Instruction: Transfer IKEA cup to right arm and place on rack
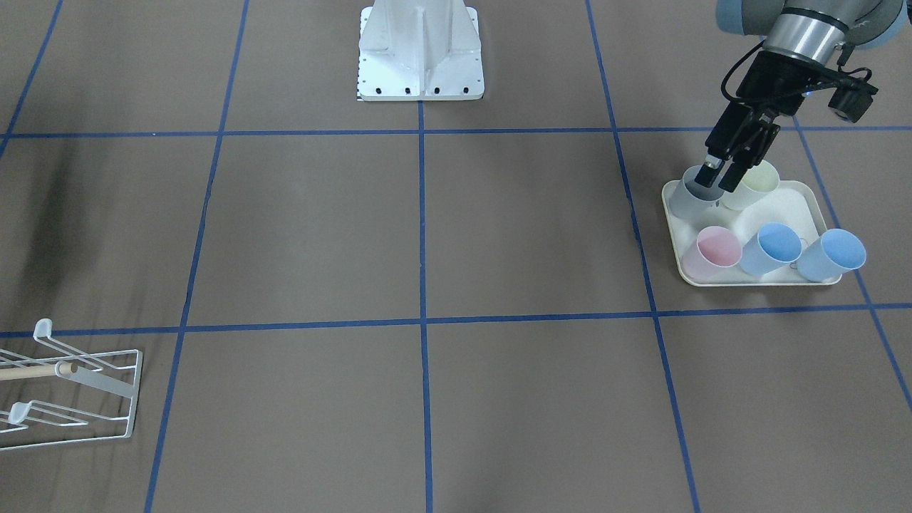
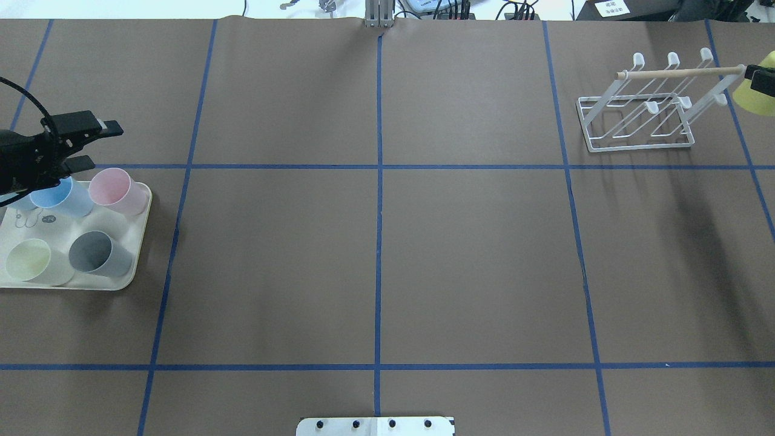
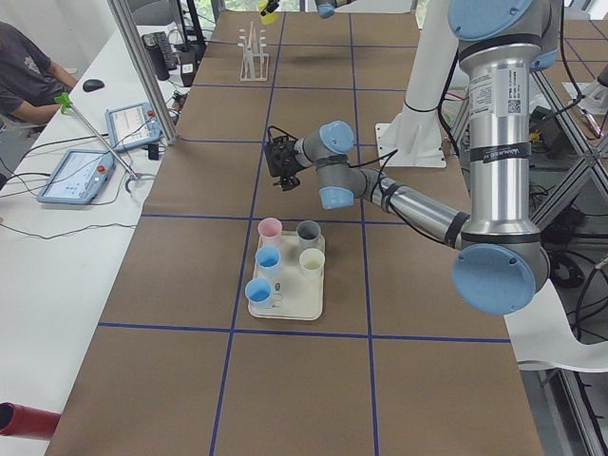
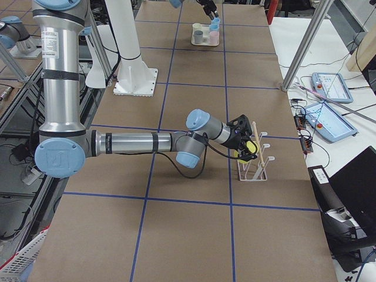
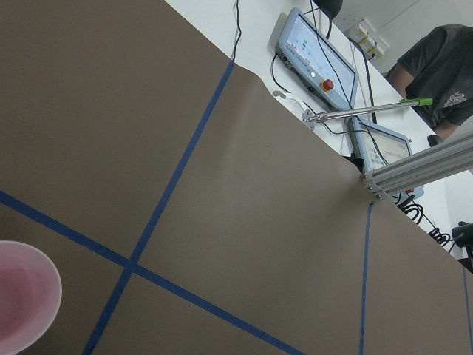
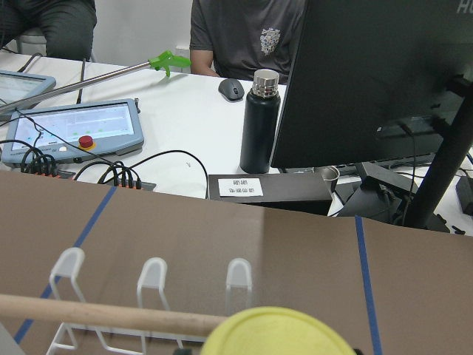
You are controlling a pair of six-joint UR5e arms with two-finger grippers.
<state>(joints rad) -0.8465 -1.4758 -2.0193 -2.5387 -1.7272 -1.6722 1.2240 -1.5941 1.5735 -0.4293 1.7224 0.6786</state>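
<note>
My right gripper [image 2: 760, 83] is shut on a yellow cup [image 2: 755, 97] and holds it in the air beside the far end of the wooden dowel of the white wire rack [image 2: 642, 109]. In the right wrist view the cup's base [image 6: 277, 334] sits at the right end of the dowel, lower in the picture than the prongs of the rack [image 6: 154, 285]. The exterior right view shows the cup [image 4: 250, 147] over the rack [image 4: 256, 161]. My left gripper [image 1: 721, 179] is open and empty, hovering over the grey cup [image 1: 690, 199] on the cream tray [image 1: 806, 198].
The tray also holds a pale yellow cup [image 1: 755, 184], a pink cup [image 1: 714, 251] and two blue cups [image 1: 773, 246] [image 1: 833, 255]. The robot's white base [image 1: 420, 50] stands at mid-table. Operators and tablets sit beyond the table edge [image 6: 74, 129].
</note>
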